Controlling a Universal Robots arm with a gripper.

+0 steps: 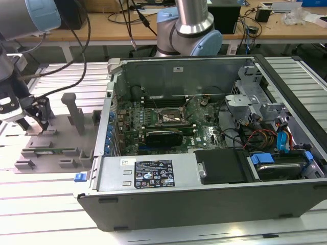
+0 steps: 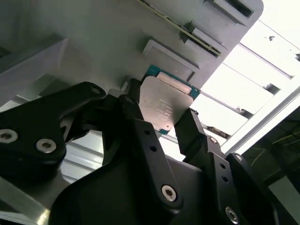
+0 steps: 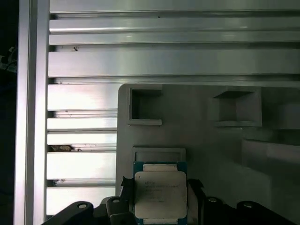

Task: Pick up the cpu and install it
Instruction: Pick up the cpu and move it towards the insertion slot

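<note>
The cpu (image 2: pixel 164 105) is a flat square chip with a silver-grey metal top and a thin green rim. In both wrist views it sits between my black fingers, which press on its two opposite edges. My gripper (image 2: pixel 161 123) is shut on the cpu (image 3: pixel 160 193), just over the grey plastic fixture tray (image 3: pixel 206 150). In the exterior view my gripper (image 1: pixel 33 121) hangs low over that tray (image 1: pixel 56 139) at the exterior view's left. The black-framed motherboard socket (image 1: pixel 173 118) lies inside the open computer case, well off to the exterior view's right of my gripper.
The open computer case (image 1: pixel 204 168) has tall metal walls, with drive cages and cables on the exterior view's right. Grey posts (image 1: pixel 76 113) stand up from the fixture tray beside my gripper. A second robot arm's base (image 1: pixel 189 30) stands behind the case. The table is slatted aluminium (image 3: pixel 164 61).
</note>
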